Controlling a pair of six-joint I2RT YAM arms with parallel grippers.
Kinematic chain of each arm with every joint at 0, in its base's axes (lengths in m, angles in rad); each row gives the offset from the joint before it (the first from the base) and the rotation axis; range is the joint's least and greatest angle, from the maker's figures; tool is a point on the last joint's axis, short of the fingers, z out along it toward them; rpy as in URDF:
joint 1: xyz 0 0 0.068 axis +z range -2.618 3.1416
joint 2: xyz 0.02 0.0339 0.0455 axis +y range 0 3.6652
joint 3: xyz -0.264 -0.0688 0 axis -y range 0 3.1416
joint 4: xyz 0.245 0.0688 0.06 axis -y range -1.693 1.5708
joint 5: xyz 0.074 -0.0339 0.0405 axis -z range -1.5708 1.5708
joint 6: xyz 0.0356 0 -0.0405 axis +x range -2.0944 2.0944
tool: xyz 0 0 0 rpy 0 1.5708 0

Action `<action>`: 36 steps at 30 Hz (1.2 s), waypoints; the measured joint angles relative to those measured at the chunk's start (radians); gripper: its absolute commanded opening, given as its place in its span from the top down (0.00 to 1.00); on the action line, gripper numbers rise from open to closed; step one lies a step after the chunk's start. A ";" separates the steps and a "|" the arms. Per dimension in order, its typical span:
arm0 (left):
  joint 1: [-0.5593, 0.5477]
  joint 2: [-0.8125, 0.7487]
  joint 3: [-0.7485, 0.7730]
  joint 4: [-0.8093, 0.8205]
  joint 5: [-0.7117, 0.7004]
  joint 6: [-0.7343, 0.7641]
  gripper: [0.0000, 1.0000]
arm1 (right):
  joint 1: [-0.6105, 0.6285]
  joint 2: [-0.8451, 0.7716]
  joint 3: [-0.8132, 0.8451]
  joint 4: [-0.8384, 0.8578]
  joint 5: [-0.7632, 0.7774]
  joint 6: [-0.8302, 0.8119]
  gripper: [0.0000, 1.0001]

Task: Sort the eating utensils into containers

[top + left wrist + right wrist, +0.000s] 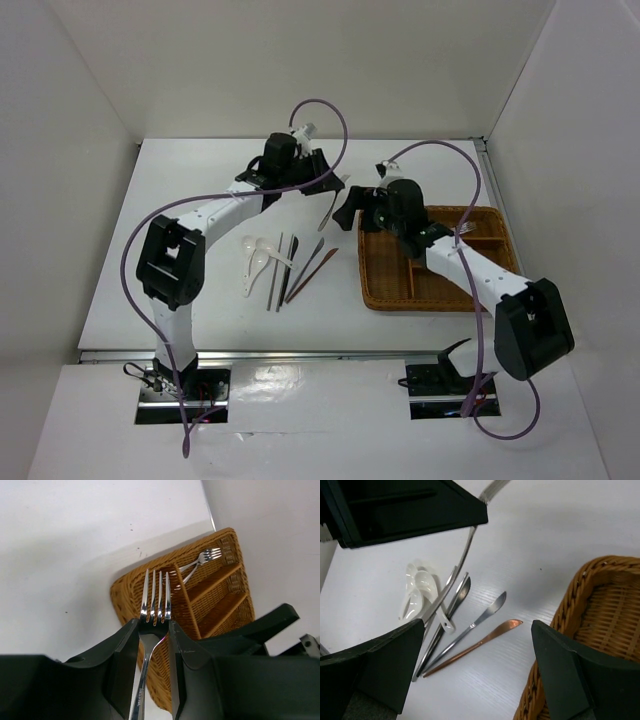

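So the left end effector (154,626) is gripping a silver fork (156,595) right at the neck. The tines are poking out ahead and the handle is hanging down between the black fingers. The fork is hovering off the desk (200,210), near the wicker tray (577,585) but not over it yet. I'm guessing the neck grip is there to stop that slick polished metal from swinging around.

The right end effector (477,627) is sitting wide open with nothing in it, by the tray's left wall and facing the loose pile. It's looking ready for either a handoff or its own pick.

Two more forks (207,556) are already lying in the slot along the tray's far wall, so that's probably where this one is going. The tray is brown and tightly woven, with low walls and thin dividers.

Waiting on the desk:
- glossy white short spoons (417,590)
- thin dark chopsticks (277,270)
- a flat silvery blade-shaped piece (482,616)
- a copper-coloured one (485,640) right beside it
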 measured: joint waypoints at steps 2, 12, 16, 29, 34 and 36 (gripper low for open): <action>-0.005 -0.011 -0.016 0.014 0.000 -0.016 0.93 | 0.001 0.016 0.011 0.022 -0.014 0.004 0.05; -0.020 -0.015 -0.072 0.031 0.000 -0.047 0.93 | 0.037 0.167 0.113 0.064 -0.047 0.025 0.07; -0.020 -0.015 -0.072 0.034 -0.003 -0.048 0.93 | 0.043 0.203 0.142 0.060 -0.034 0.027 0.16; -0.019 -0.019 -0.072 0.034 0.000 -0.051 0.93 | 0.049 0.205 0.142 0.051 0.024 0.034 0.77; -0.018 -0.028 -0.072 0.034 -0.001 -0.050 0.93 | 0.049 0.206 0.142 0.048 0.039 0.038 0.83; -0.017 -0.035 -0.072 0.034 -0.001 -0.051 0.93 | 0.048 0.206 0.142 0.047 0.053 0.041 0.90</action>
